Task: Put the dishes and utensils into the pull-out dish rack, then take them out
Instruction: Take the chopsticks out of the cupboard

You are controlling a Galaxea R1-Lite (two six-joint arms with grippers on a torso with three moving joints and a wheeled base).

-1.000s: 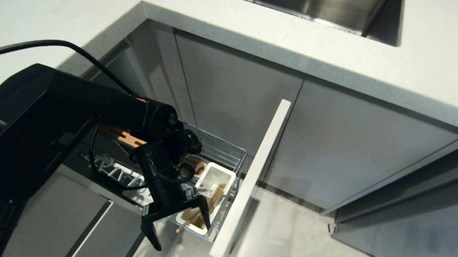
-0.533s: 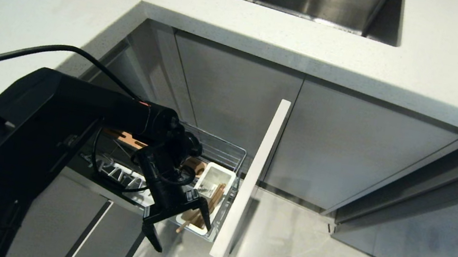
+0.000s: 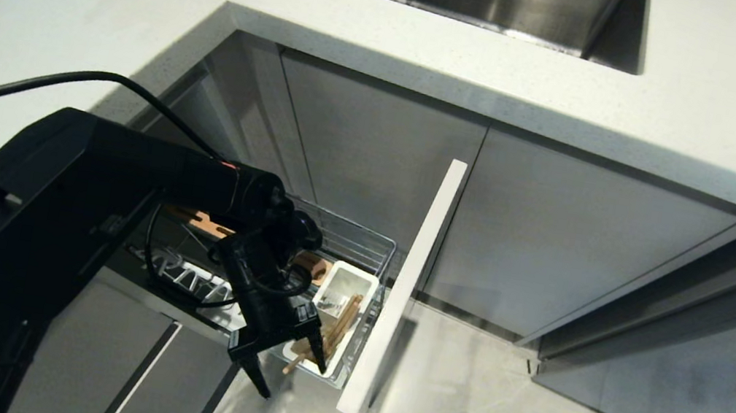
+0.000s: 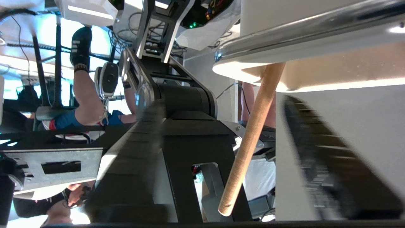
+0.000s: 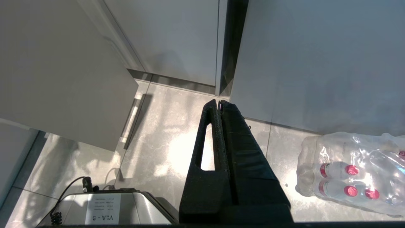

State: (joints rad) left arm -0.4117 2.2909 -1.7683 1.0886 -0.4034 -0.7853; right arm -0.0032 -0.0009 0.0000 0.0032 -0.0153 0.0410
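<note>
**Operator:** Since you ask where things stand: my left gripper (image 3: 293, 364) hangs at the near end of the pull-out dish rack (image 3: 362, 246), right at the white caddy (image 3: 347, 284). Its fingers (image 3: 256, 373) stand partly apart, one on each side of the chopsticks (image 3: 338, 327), which lean in the caddy with one end poking out over its near rim.

**Observer:** Are you gripping them?

**Operator:** I can't say the pads are touching. From the left wrist camera one chopstick (image 4: 250, 139) runs slanted between the two fingers (image 4: 319, 152), with a gap visible on each side of it.

**Observer:** And the rack?

**Operator:** Pulled out from under the counter (image 3: 436, 55), its pale front panel (image 3: 403, 286) standing on edge beside the caddy. The brown wooden insert (image 3: 199, 220) shows behind my arm.

**Observer:** The other arm?

**Operator:** My right gripper (image 5: 220, 106) is parked, roughly level, fingers pressed together.

**Observer:** Any text?

**Operator:** One label on a metal box (image 5: 102, 209) by the floor, seen upside down; it seems to read "VLA - 5", but I can't be sure. A shrink-wrapped pack of red-capped bottles (image 5: 351, 172) lies nearby, labels unreadable.
</note>
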